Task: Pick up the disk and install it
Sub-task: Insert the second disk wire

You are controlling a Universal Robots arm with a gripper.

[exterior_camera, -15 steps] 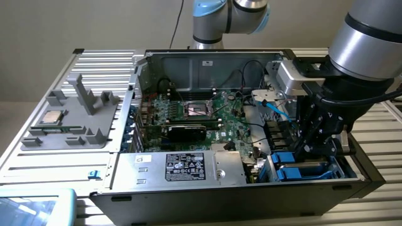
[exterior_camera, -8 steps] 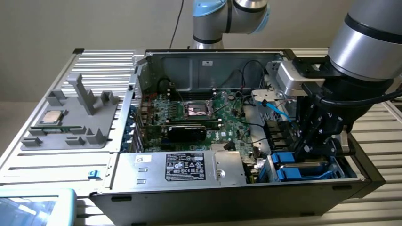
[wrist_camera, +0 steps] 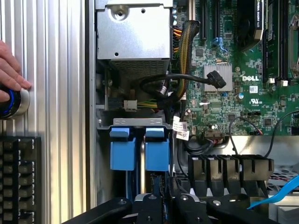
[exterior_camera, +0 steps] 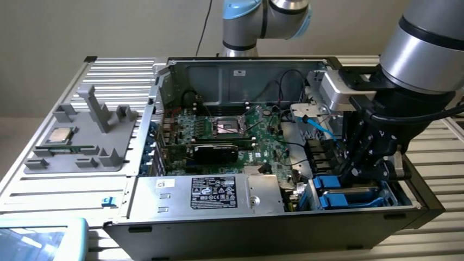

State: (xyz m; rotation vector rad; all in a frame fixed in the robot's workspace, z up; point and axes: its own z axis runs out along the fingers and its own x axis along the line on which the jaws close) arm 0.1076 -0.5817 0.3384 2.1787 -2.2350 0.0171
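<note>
So the tool (exterior_camera: pixel 368 163) is down inside the open PC case (exterior_camera: pixel 217 70), pressed nearly together, gripping the blue-bracketed disk (wrist_camera: pixel 140 151) sitting in its corner bay.

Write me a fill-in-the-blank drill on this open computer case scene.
1. The hand is lowered into the open computer ____.
2. The brackets in the drive bay are coloured ____.
3. The processor chip lies on the grey ____ beside the case.
4. The motherboard carries the brand name ____.

Missing words: case; blue; tray; Dell
</note>
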